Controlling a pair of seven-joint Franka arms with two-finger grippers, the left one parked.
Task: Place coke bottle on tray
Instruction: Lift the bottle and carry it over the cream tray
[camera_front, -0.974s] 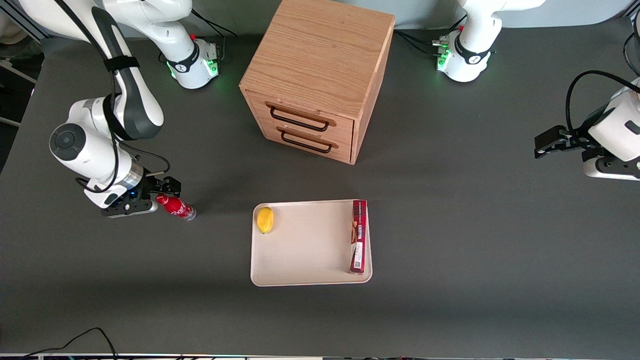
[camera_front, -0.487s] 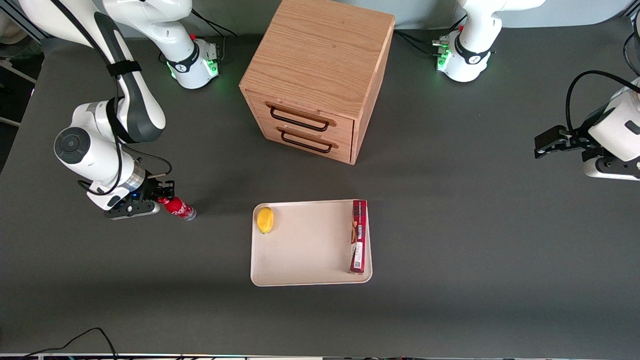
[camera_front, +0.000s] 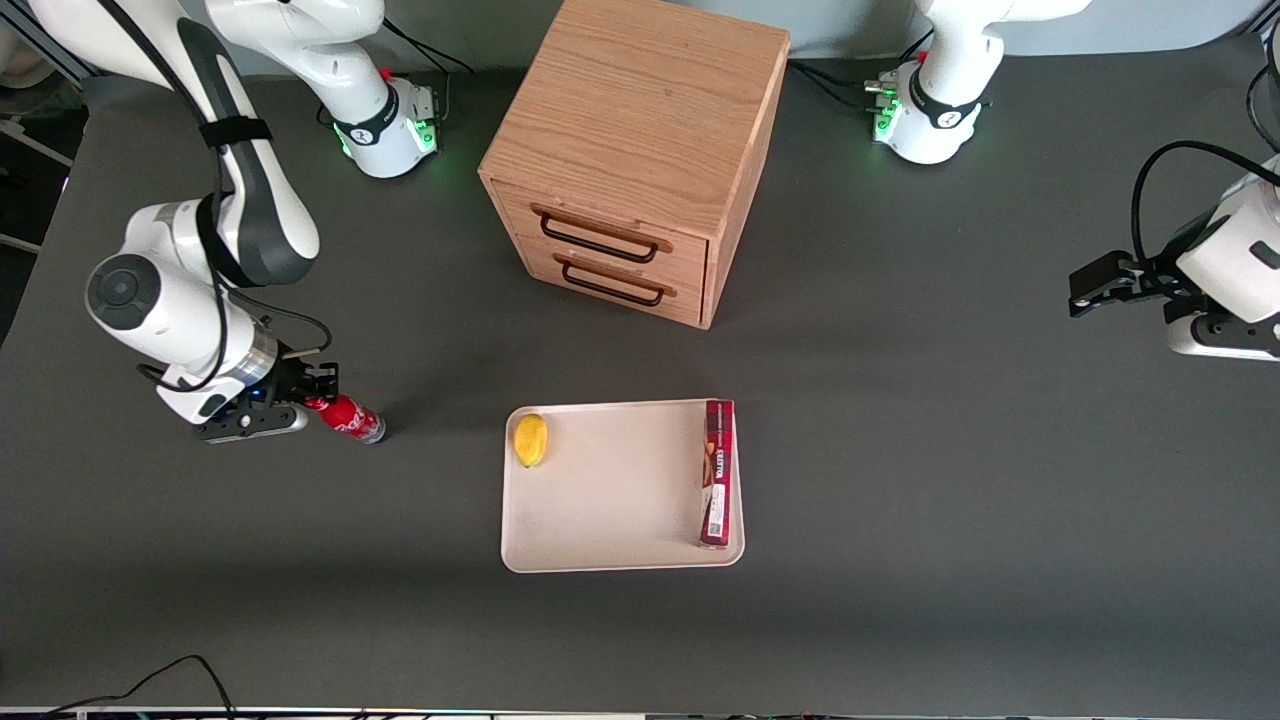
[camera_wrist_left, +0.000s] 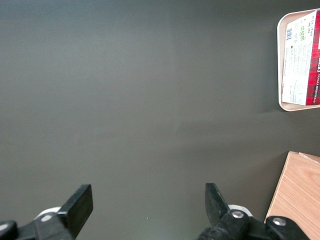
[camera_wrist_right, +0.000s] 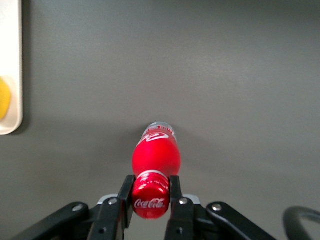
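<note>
Toward the working arm's end of the dark grey surface (camera_front: 900, 450), the black two-finger end effector (camera_front: 312, 392) is closed on the red cap of the small red coke bottle with white script and a clear base (camera_front: 345, 417), its fingers (camera_wrist_right: 125, 194) pressed against either side of the cap in the right wrist view. The bottle slants away from the wrist, cap in the grip and clear base lowest; whether the base touches the surface or hangs just above it cannot be told. Gripping at the cap seems sensible: it is the narrowest part, and a hold there leaves the base free to be set down first. The flat rectangular cream-white tray with rounded corners (camera_front: 610, 500) lies well apart from the bottle, nearer the middle of the surface and closer to the front camera than the wooden two-drawer cabinet (camera_front: 640, 150). A small yellow lemon-like fruit (camera_front: 530, 439) sits at the tray's edge nearest the bottle and a long flat red box (camera_front: 717, 472) lies along the edge toward the parked arm, so the bare middle looks the natural landing spot. Placement is not yet done; the carry likely must clear the low rim and the fruit
</note>
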